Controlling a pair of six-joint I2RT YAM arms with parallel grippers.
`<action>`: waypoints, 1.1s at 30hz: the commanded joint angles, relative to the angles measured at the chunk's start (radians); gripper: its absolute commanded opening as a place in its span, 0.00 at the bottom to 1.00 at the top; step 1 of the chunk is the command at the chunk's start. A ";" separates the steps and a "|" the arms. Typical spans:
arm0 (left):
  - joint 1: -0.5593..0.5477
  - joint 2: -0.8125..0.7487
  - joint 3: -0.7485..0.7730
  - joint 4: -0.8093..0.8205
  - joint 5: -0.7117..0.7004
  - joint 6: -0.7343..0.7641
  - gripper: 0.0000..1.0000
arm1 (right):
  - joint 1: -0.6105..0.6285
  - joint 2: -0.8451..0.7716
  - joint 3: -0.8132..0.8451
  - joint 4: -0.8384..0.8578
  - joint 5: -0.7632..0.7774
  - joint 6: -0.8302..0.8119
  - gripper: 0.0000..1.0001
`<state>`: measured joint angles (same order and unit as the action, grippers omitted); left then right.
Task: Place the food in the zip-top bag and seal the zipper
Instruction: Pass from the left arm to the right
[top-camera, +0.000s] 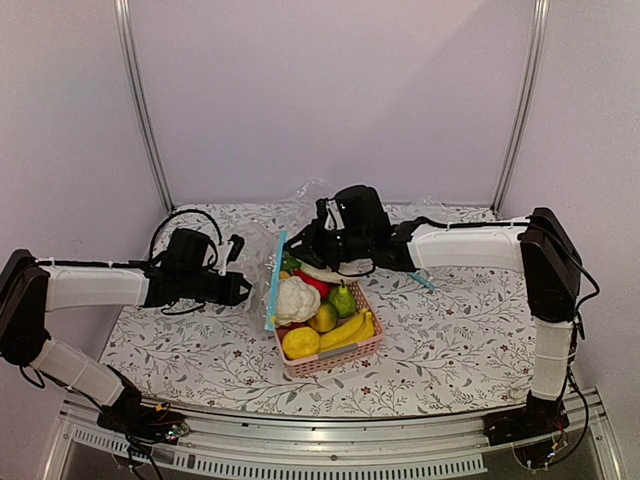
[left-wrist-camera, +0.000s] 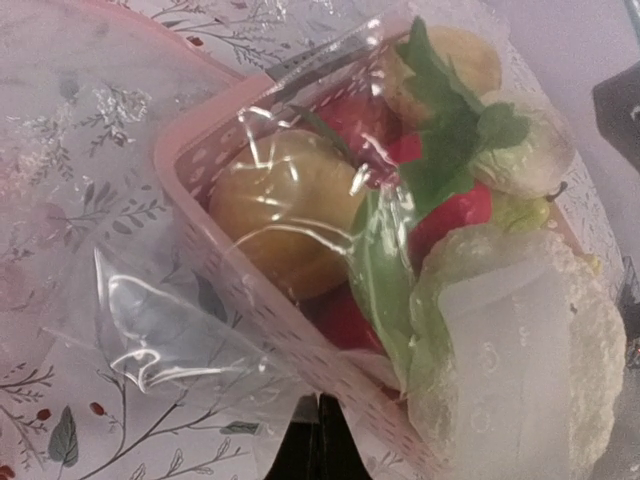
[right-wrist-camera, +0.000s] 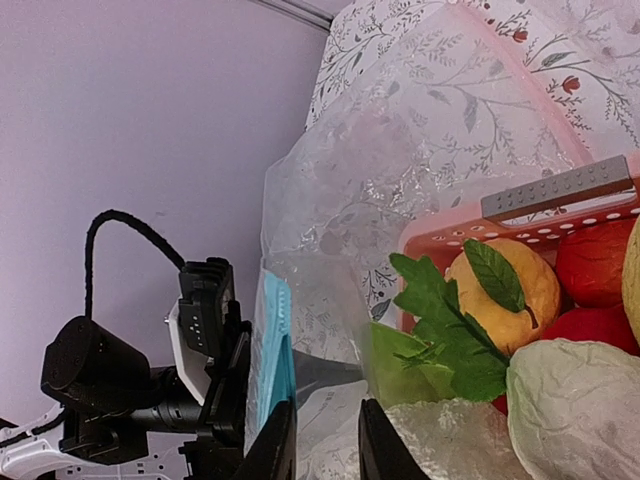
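The transparent zip-top bag (top-camera: 254, 268) stands on edge just left of the pink basket (top-camera: 331, 363), its light-blue zipper (top-camera: 272, 285) running along the basket's left side. My left gripper (top-camera: 240, 287) is shut on the bag's film; its fingertips (left-wrist-camera: 322, 440) are pressed together behind plastic (left-wrist-camera: 150, 330). My right gripper (top-camera: 299, 251) is open at the bag's far end, with the zipper (right-wrist-camera: 272, 345) by its left finger (right-wrist-camera: 280, 445) and film between the jaws. A white oblong piece (top-camera: 321, 272), a yellow lemon-like fruit (top-camera: 300, 342) and a green fruit (top-camera: 342, 300) lie in the basket.
The basket also holds a white cauliflower (top-camera: 297, 298), a banana bunch (top-camera: 352, 329), red pieces and leafy greens (right-wrist-camera: 450, 320). The enclosure's back wall and metal posts (top-camera: 140, 100) stand close behind. A small light-blue strip (top-camera: 421, 281) lies under my right arm.
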<state>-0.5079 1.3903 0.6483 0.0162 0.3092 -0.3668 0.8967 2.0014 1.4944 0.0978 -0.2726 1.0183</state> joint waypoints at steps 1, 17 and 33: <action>-0.021 0.010 0.029 -0.013 -0.026 0.018 0.00 | 0.008 0.020 0.035 0.005 -0.015 0.000 0.21; -0.026 0.046 0.062 -0.078 -0.068 0.000 0.00 | 0.029 0.041 0.078 -0.026 -0.048 -0.038 0.21; -0.027 0.077 0.088 -0.110 -0.099 -0.028 0.00 | 0.047 0.075 0.134 -0.096 -0.100 -0.111 0.20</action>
<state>-0.5209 1.4609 0.7120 -0.0822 0.2195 -0.3897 0.9360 2.0384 1.5833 0.0425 -0.3546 0.9398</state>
